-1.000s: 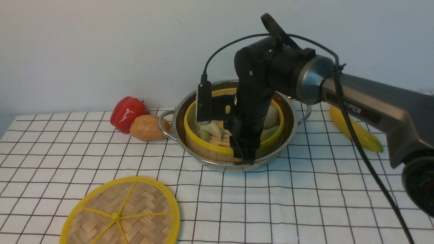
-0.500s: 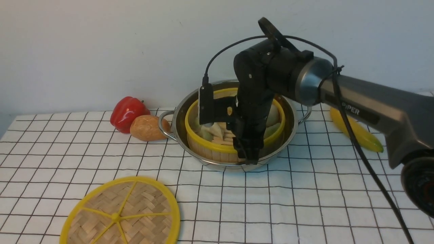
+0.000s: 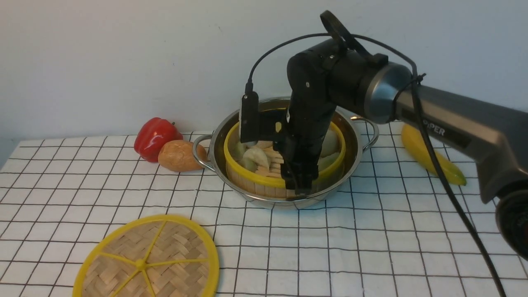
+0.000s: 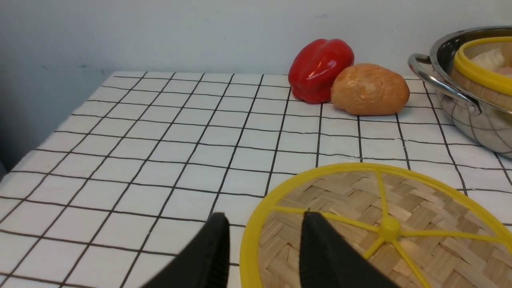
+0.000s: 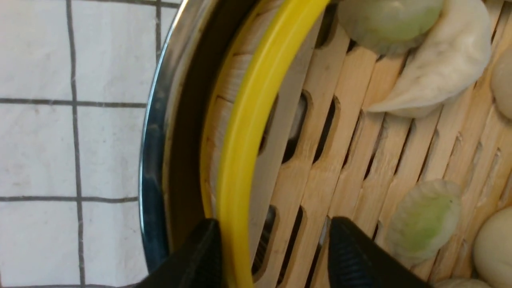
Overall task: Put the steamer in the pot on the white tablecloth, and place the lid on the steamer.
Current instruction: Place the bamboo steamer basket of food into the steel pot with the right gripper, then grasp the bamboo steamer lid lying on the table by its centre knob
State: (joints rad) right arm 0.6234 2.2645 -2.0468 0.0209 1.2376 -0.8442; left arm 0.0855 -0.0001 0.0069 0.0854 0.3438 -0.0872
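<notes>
The steamer (image 3: pixel 255 176), a yellow-rimmed bamboo basket with white and green dumplings, sits inside the pot (image 3: pixel 214 152) on the white tablecloth (image 3: pixel 371 247). My right gripper (image 3: pixel 299 190) points down over the steamer's near rim. In the right wrist view the steamer rim (image 5: pixel 248 120) runs between the open jaws of the right gripper (image 5: pixel 275 222), one finger outside against the pot wall (image 5: pixel 160 160), one inside over the slats. The lid (image 3: pixel 165 255) lies flat at the front left. My left gripper (image 4: pixel 265 216) is open, well above the table, short of the lid.
A red pepper (image 3: pixel 156 136) and a brown potato (image 3: pixel 179 156) lie just left of the pot's handle. A banana (image 3: pixel 433 156) lies to the right, behind my right arm. A wall stands close behind the pot.
My right wrist has risen slightly above the steamer's near rim. The steamer, pot and lid have not moved.
</notes>
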